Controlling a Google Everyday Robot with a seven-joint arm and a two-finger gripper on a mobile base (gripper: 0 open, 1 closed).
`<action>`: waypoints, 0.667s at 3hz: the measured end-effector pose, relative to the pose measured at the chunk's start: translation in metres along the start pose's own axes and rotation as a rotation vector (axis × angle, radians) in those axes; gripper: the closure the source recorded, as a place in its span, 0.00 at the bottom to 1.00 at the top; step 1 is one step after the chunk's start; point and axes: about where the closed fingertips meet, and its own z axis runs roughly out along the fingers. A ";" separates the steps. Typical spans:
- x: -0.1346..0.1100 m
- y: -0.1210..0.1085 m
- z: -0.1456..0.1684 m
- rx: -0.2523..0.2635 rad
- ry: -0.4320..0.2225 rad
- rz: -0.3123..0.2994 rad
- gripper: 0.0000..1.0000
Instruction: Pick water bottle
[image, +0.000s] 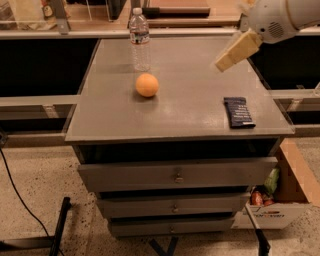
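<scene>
The water bottle (139, 39) is a small clear bottle with a white cap and a dark label band. It stands upright at the back left of the grey cabinet top (185, 107). An orange ball (147, 85) lies just in front of it. My gripper (222, 64) hangs from the white arm at the upper right, over the right side of the cabinet top. It is well to the right of the bottle and holds nothing.
A dark snack packet (238, 111) lies on the right front of the top. The cabinet has three drawers (176, 173). A cardboard box (280, 200) with items sits on the floor at the right. A shelf rail (55, 34) runs behind the cabinet.
</scene>
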 end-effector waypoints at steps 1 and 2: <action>-0.009 -0.006 0.024 0.003 -0.092 0.018 0.00; -0.018 -0.015 0.047 0.027 -0.194 0.061 0.00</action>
